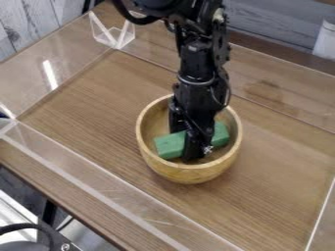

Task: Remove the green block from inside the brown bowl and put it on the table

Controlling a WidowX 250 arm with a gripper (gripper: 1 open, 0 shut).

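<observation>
A round light-tan brown bowl [157, 163] sits on the table [92, 98], a little right of the middle. The green block [170, 146] lies flat inside it, showing on both sides of the arm. My black gripper [197, 147] reaches straight down into the bowl and its fingers stand closed across the block's middle. The fingertips are dark against the block, and the grip looks firm. The block still rests low in the bowl.
Low clear acrylic walls [53, 162] border the wood-grain tabletop on all sides. Bare tabletop lies left of the bowl and in front of it. A clear bracket [116, 34] stands at the back wall.
</observation>
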